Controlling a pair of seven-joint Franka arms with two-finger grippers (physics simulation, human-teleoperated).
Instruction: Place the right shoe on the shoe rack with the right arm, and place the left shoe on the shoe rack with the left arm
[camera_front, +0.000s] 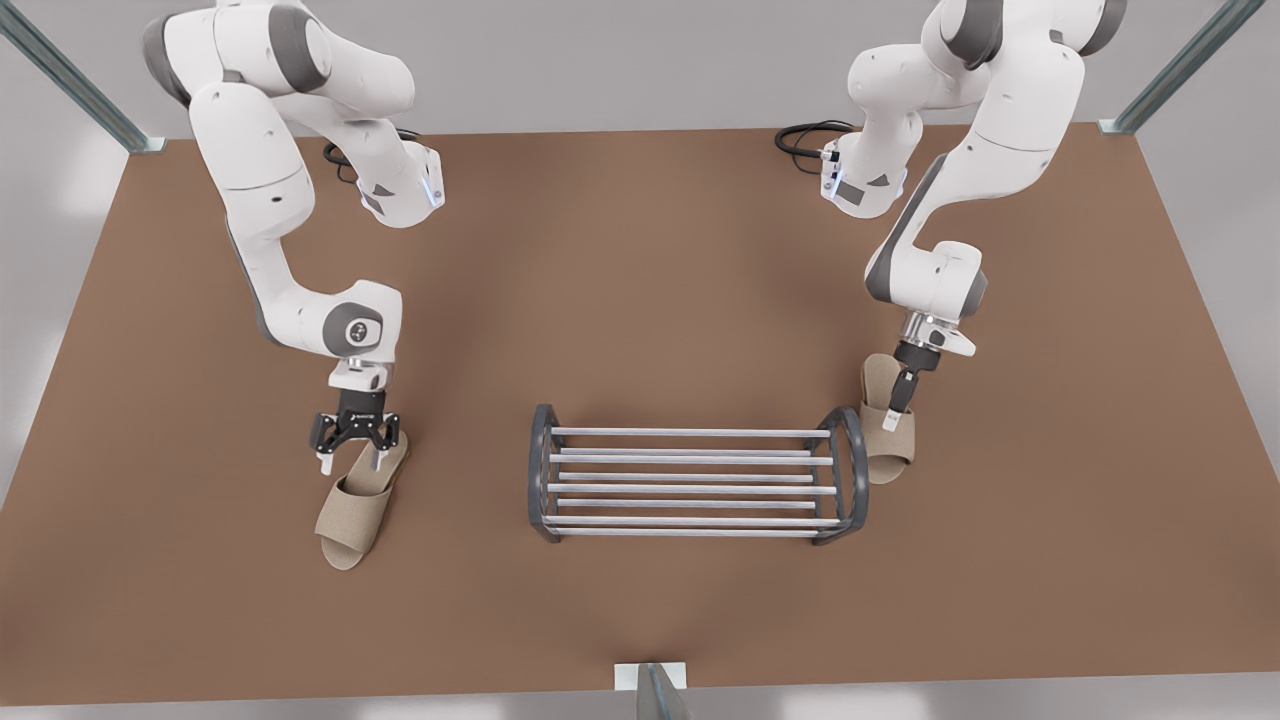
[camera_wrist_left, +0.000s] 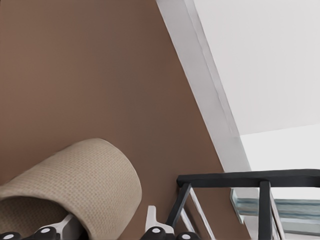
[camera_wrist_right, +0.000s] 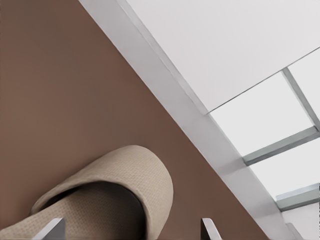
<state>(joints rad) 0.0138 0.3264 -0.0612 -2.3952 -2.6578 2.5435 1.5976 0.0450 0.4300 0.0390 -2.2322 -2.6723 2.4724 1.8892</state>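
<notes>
Desk (camera_front: 640, 250) of plain brown fills the scene, with grey metal posts (camera_front: 1180, 65) at its far corners and a small bracket (camera_front: 650, 680) at the middle of its near edge. Two white arms stand at the far side, each with a coil of black cable (camera_front: 800, 135) by its base. The right arm (camera_front: 250, 150) is on the front view's left, and the left arm (camera_front: 960, 150) is on the front view's right.

The shoe rack (camera_front: 690, 483) stands toward the near middle of the desk, silver rods running across between dark arched end frames, with nothing on the rods. It sits between the two shoes, so each arm has its own side.

The right shoe (camera_front: 358, 500) lies flat on the desk on the front view's left, well apart from the rack, open toe toward the near edge and a little askew. The left shoe (camera_front: 888, 455) lies on the front view's right, just beside the rack's end frame, partly hidden behind that arch. In the left wrist view the dark frame (camera_wrist_left: 250, 178) stands close by the strap (camera_wrist_left: 85, 175).

The right hand (camera_front: 352, 460) hovers at the heel end of its shoe with fingers spread wide, nothing held; the right wrist view shows a fingertip (camera_wrist_right: 50, 230) on either side of the shoe (camera_wrist_right: 115, 190). The left hand (camera_front: 895, 415) reaches down onto the left shoe, open around the side of the strap, one finger (camera_wrist_left: 150, 217) outside it and the other inside; the shoe rests on the desk.
</notes>
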